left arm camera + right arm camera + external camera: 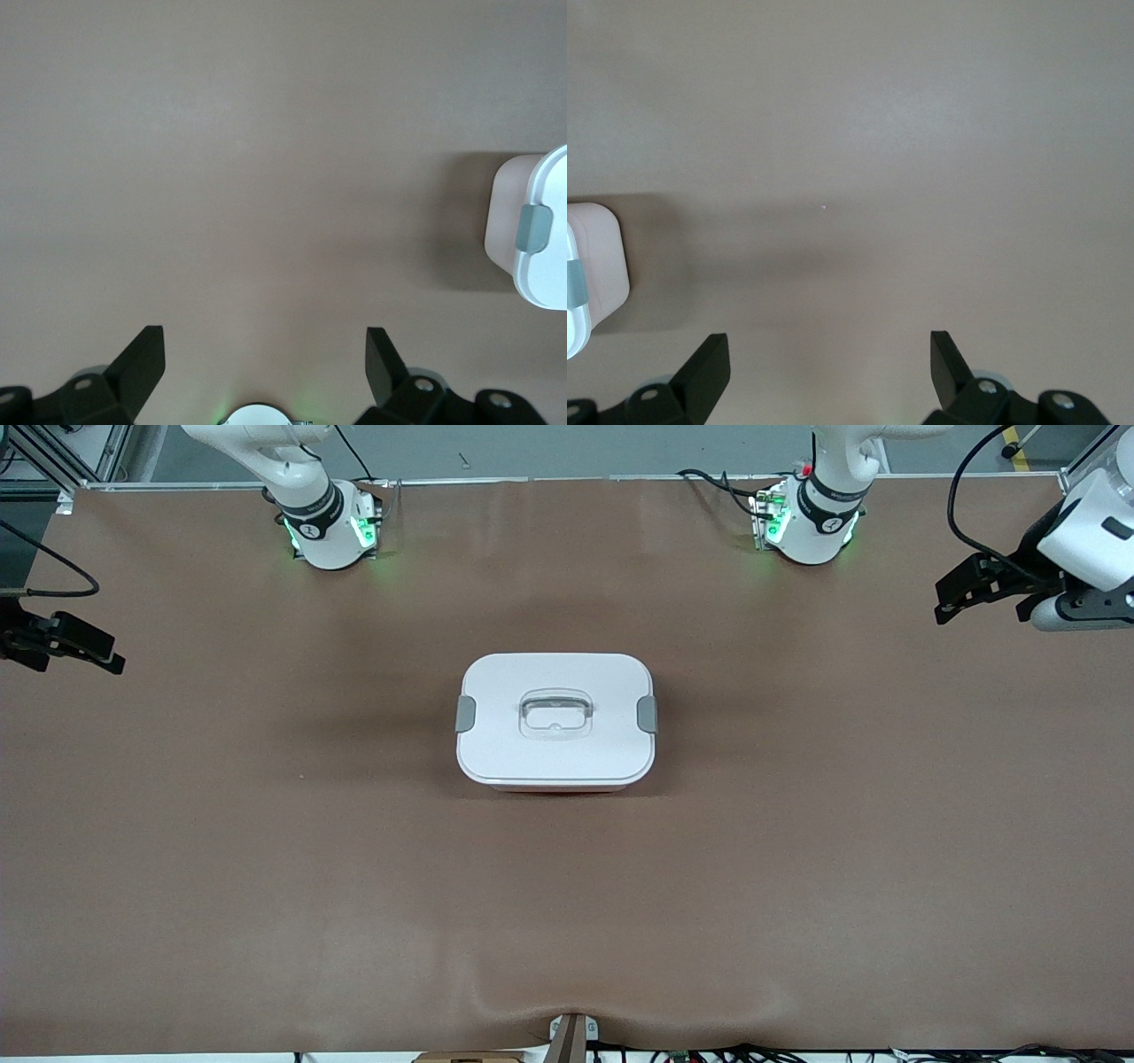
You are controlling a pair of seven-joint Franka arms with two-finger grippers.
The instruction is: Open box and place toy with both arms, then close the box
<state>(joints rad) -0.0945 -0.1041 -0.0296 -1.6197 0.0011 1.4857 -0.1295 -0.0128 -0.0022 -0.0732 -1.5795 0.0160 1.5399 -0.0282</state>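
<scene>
The box (pixel 555 722) stands shut in the middle of the table, its white lid on, a grey clip (pixel 465 714) at each end and a clear handle (pixel 555 712) in the centre. One end of it shows in the left wrist view (pixel 532 235) and in the right wrist view (pixel 589 266). The toy is out of view. My left gripper (pixel 952 598) hangs open and empty over the left arm's end of the table; its fingers (pixel 142 354) are wide apart. My right gripper (pixel 75 651) hangs open and empty over the right arm's end; its fingers (pixel 709 359) are wide apart.
The brown table top (pixel 266 850) has a narrow grey post at its edge nearest the front camera. The two arm bases (pixel 332 527) stand along the table edge farthest from that camera. Cables lie beside the left arm's base (pixel 811 522).
</scene>
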